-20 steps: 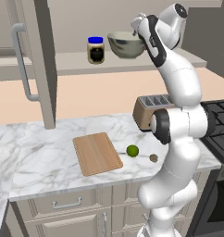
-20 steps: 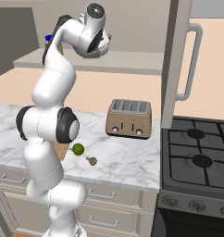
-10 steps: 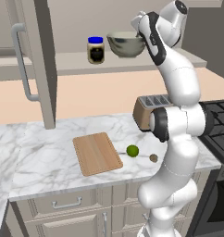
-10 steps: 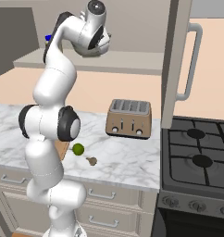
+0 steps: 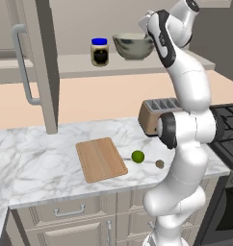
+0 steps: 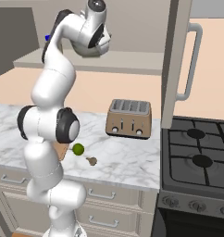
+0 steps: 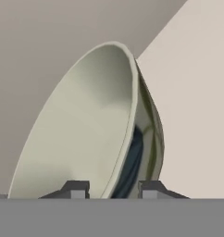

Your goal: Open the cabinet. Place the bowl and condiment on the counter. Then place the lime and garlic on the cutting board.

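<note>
- Your gripper sits at the rim of the bowl, up on the open cabinet shelf; in the hand view one fingertip is on the inside of the wall and the other on the outside.
- The rim runs between the two tips, but you cannot tell whether they press on it or stand just off it.
- The bowl stands upright on the shelf, with the condiment just beside it on its left in the left base view, apart from it.
- Below, on the counter, the cutting board lies flat and bare.
- The lime rests on the marble just off the board's right edge, and the garlic lies a little further right, near the arm.
- A toaster stands at the back of the counter, and a gas stove adjoins it on the right.
</note>
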You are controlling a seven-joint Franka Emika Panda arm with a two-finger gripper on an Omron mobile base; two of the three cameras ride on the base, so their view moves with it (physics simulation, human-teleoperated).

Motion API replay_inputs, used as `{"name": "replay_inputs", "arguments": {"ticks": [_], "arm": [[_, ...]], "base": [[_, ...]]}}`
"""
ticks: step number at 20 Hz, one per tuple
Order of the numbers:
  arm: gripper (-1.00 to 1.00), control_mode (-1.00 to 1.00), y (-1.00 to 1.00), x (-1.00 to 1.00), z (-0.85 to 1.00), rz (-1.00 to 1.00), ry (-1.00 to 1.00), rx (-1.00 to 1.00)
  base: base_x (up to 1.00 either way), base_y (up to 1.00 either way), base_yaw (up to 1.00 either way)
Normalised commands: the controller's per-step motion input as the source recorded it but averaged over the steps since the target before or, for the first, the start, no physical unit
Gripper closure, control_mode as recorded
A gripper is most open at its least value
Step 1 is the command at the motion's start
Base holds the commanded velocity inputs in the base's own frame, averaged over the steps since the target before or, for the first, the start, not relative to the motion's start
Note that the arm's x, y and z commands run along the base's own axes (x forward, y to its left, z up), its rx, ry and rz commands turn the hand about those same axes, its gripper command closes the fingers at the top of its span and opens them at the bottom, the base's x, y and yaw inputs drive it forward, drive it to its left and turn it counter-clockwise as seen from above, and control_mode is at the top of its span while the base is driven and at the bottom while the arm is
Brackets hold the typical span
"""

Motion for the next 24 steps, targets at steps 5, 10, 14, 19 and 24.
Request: {"name": "replay_inputs", "arguments": {"ticks": [5,10,14,19,24], "arm": [[1.00,-1.00,-0.22,-0.71,0.00,-0.03,0.01,0.00],[1.00,-1.00,-0.24,-0.81,0.07,0.00,0.00,0.00],[1.00,-1.00,-0.21,-0.80,0.12,0.00,-0.02,0.00],[1.00,-1.00,-0.23,-0.86,0.03,0.00,-0.01,0.00],[1.00,-1.00,-0.27,-0.93,0.00,0.00,-0.04,0.00]], "base": [[0.00,0.00,0.00],[0.00,0.00,0.00],[0.00,0.00,0.00],[0.00,0.00,0.00],[0.00,0.00,0.00]]}}
